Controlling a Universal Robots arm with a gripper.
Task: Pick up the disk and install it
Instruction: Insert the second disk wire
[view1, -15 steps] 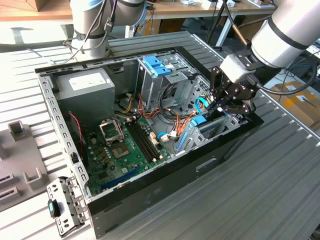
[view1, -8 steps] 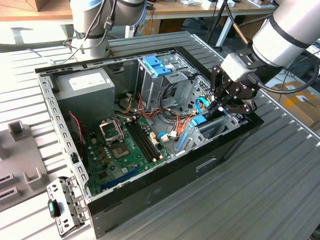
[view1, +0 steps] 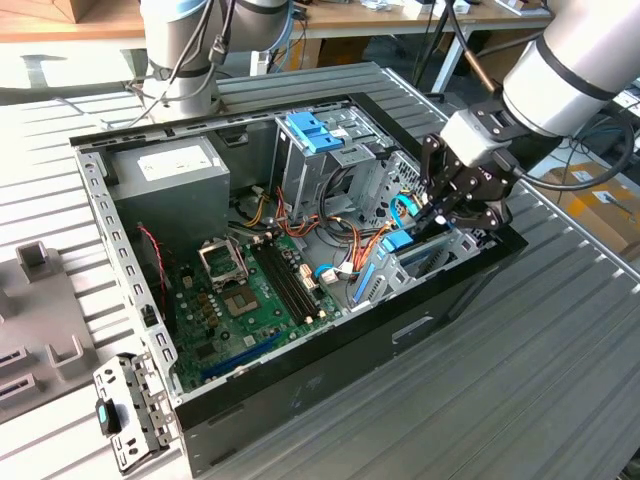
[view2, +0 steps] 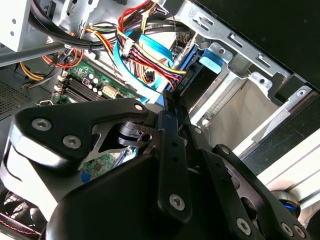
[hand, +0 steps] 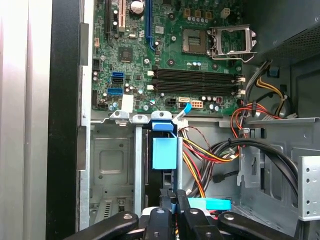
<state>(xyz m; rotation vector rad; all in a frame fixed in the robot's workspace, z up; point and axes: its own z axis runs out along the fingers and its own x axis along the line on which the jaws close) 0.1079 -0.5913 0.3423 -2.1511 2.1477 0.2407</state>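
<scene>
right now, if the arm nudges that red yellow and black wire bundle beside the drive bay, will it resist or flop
Probably floppy: the wire bundle sags in loose curves, so it should bend aside. It may spring back, being held at a white connector. It could snag on the metal edge of the drive bay.

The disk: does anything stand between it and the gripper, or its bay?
Nothing visible does. The gripper is shut on the disk, which stands in the bay slot; the cables run beside it.
</scene>
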